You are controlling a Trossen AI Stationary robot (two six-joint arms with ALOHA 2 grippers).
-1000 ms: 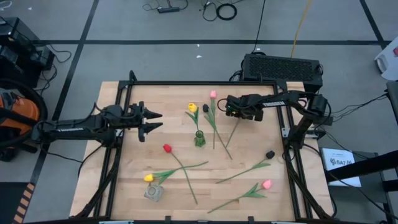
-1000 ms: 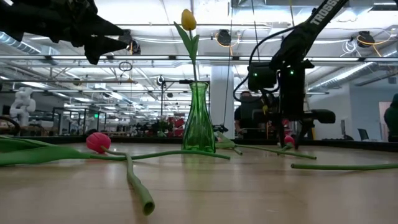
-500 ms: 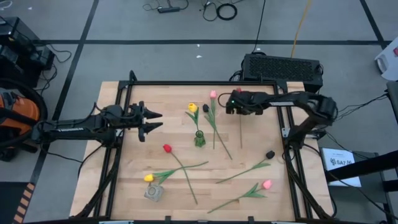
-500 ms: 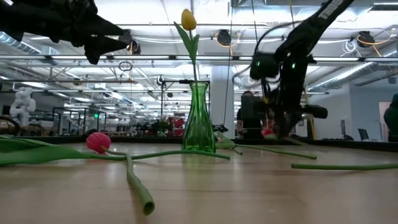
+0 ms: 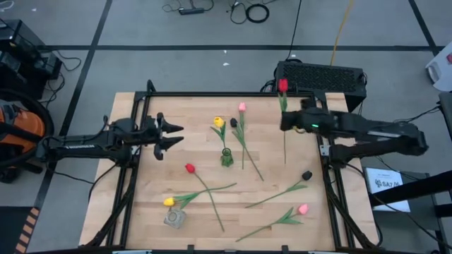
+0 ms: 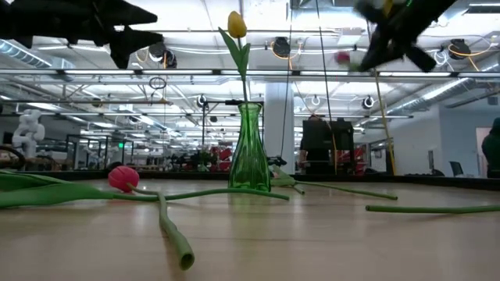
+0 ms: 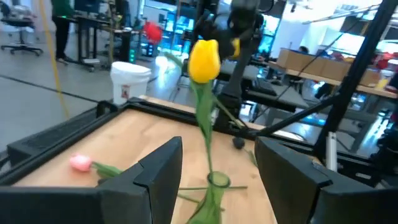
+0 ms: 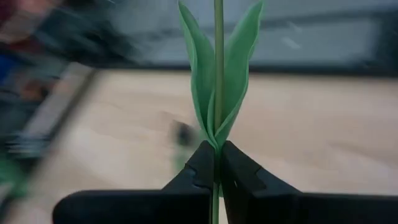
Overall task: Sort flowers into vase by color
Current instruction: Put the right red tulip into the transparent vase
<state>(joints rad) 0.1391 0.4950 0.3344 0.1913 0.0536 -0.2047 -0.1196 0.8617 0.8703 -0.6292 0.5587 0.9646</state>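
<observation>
Right pincer [image 8: 217, 163]: clamped on red tulip [image 5: 283, 85] stem, lifted for vase [image 5: 227, 157].
Left pincer [image 5: 175, 136]: open, waiting.

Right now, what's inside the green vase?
One yellow tulip stands upright in the green vase, its stem running down the neck. No other flower shows in it. The stem's bottom end inside the glass cannot be made out.

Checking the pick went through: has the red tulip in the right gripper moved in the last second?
Yes. The red tulip, in the right gripper, has been lifted up off the table.
</observation>
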